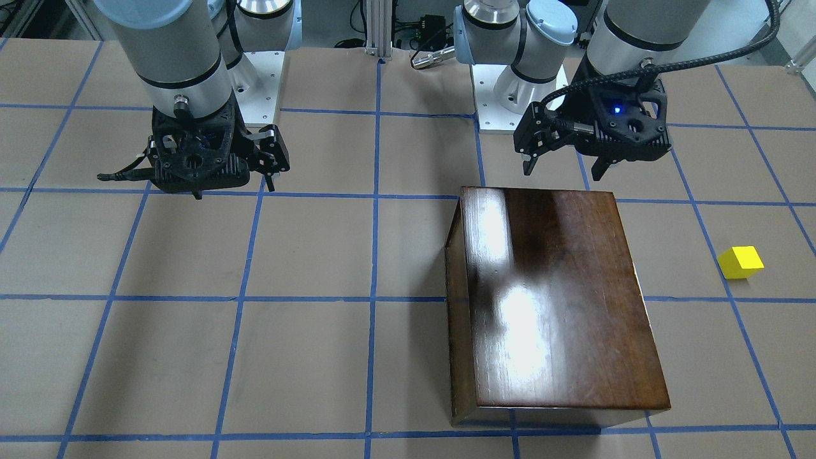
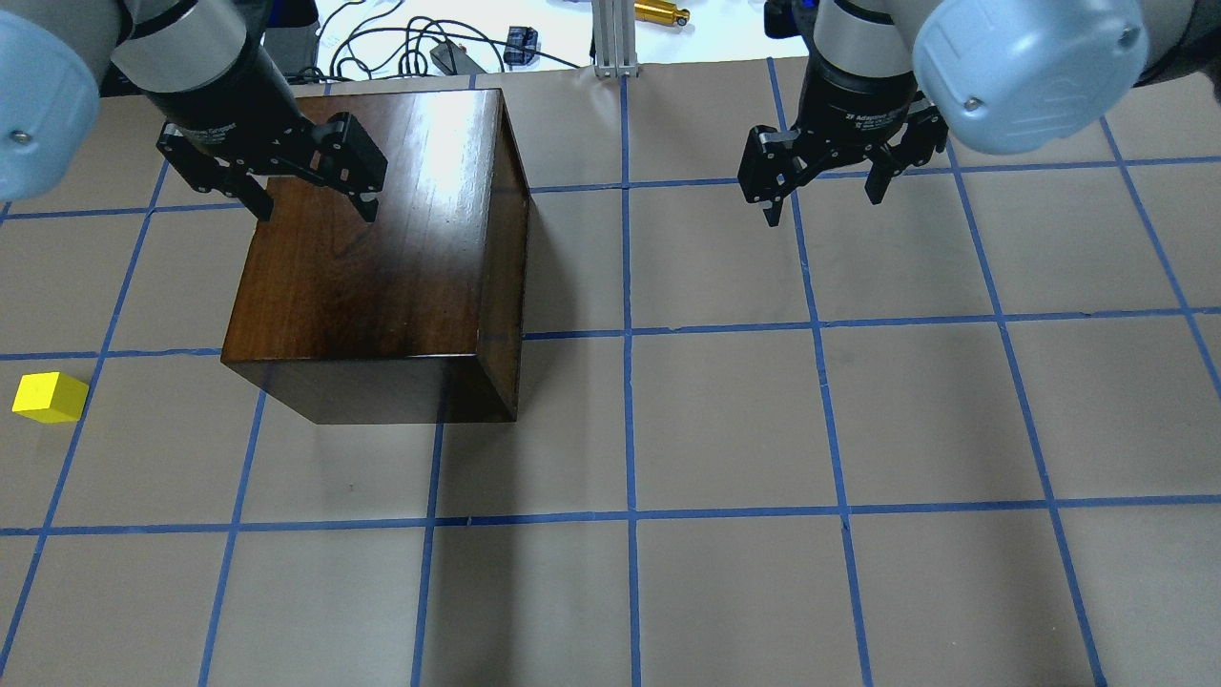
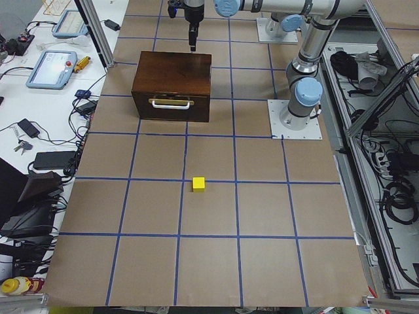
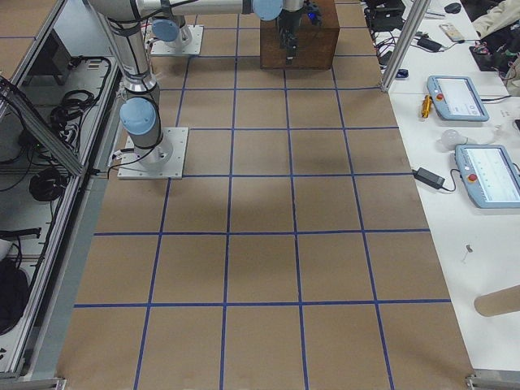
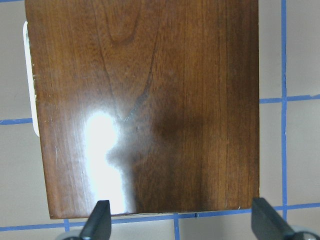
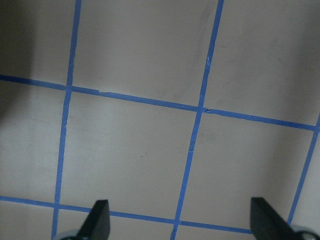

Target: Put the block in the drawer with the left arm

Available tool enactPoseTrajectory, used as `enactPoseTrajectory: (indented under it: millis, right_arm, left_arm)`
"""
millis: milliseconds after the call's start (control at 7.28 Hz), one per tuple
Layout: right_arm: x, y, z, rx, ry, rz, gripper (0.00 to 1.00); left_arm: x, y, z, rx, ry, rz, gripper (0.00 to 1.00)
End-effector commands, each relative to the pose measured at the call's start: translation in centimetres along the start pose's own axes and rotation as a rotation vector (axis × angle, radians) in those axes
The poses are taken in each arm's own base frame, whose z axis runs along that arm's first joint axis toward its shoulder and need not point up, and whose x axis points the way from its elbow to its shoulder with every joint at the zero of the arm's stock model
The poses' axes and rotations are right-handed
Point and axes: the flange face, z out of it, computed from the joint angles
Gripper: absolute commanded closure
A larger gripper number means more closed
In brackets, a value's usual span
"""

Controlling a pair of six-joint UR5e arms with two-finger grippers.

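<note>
The yellow block (image 1: 741, 262) lies on the paper-covered table, apart from the box, toward the robot's left end; it also shows in the overhead view (image 2: 50, 397) and the exterior left view (image 3: 198, 184). The dark-brown wooden box (image 1: 561, 306) (image 2: 382, 258) has its drawer shut, and the drawer front with its pull (image 3: 171, 103) faces the block. My left gripper (image 2: 317, 212) (image 1: 563, 171) (image 5: 180, 225) is open and empty and hovers over the box's top near the robot-side edge. My right gripper (image 2: 822, 208) (image 1: 233, 188) (image 6: 180, 222) is open and empty above bare table.
Blue tape lines grid the brown table paper. The two arm base plates (image 1: 519, 95) (image 1: 261, 83) stand at the robot's edge. Teach pendants (image 3: 49, 69) (image 4: 459, 97), cables and small items lie on the white bench beyond the table's far side.
</note>
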Motion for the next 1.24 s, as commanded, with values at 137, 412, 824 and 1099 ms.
enactPoseTrajectory:
  millis: [137,412,824,1099]
  right_arm:
    - [0.0,0.0,0.0,0.000,0.000,0.000,0.00]
    - [0.0,0.0,0.0,0.000,0.000,-0.001,0.00]
    - [0.0,0.0,0.0,0.000,0.000,0.000,0.00]
    - [0.0,0.0,0.0,0.000,0.000,0.000,0.00]
  left_arm:
    - [-0.1,0.0,0.0,0.001,0.000,-0.002,0.00]
    - [-0.2,0.0,0.0,0.001,0.000,-0.002,0.00]
    - [-0.6,-0.1,-0.3,0.005,-0.001,-0.009,0.00]
    - [-3.0,-0.4,-0.7,0.010,-0.003,-0.055,0.00]
